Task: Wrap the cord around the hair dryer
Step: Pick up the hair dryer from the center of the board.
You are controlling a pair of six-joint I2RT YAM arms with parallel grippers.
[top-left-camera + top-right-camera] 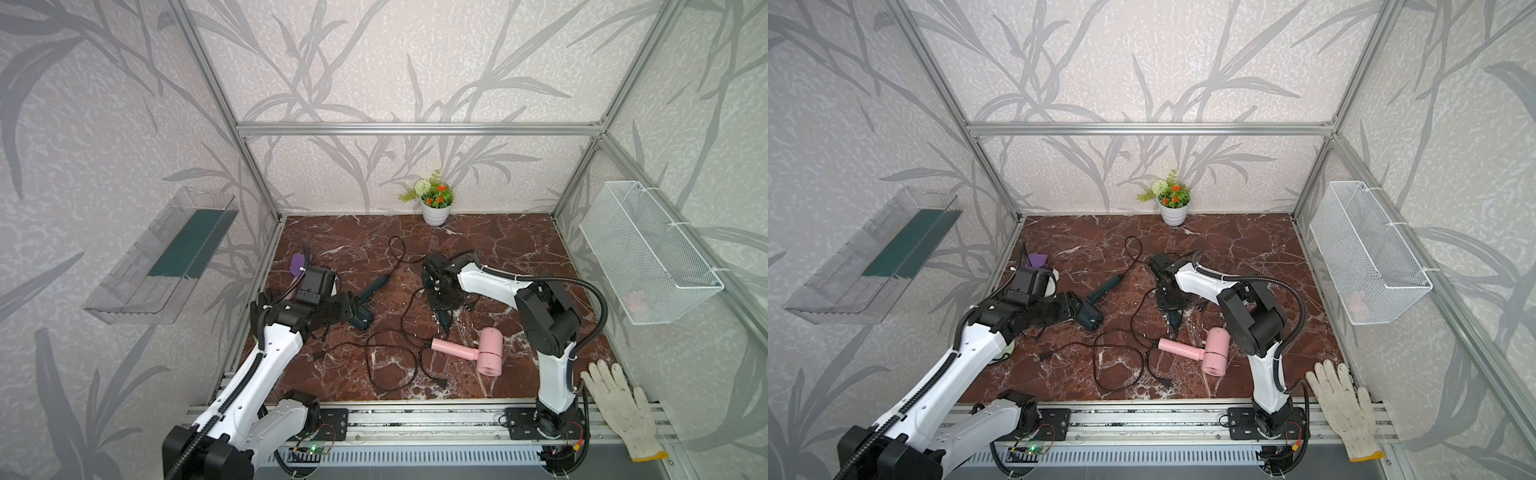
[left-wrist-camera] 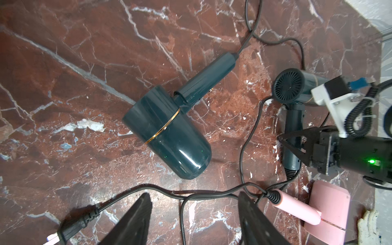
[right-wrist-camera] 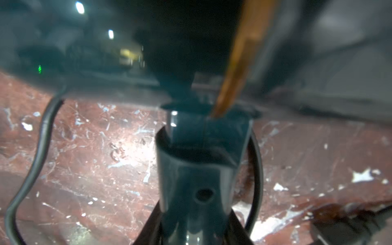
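My right gripper [image 2: 280,139] is clamped on the handle of the small dark hair dryer [image 2: 293,118], at the right of the left wrist frame, to pin it. My left gripper [image 2: 194,197] hangs apart at bottom centre, probably to gather the loose cord [image 2: 241,152]

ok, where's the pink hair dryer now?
In both top views the pink hair dryer lies front right on the table, beside the right arm, near the white glove.
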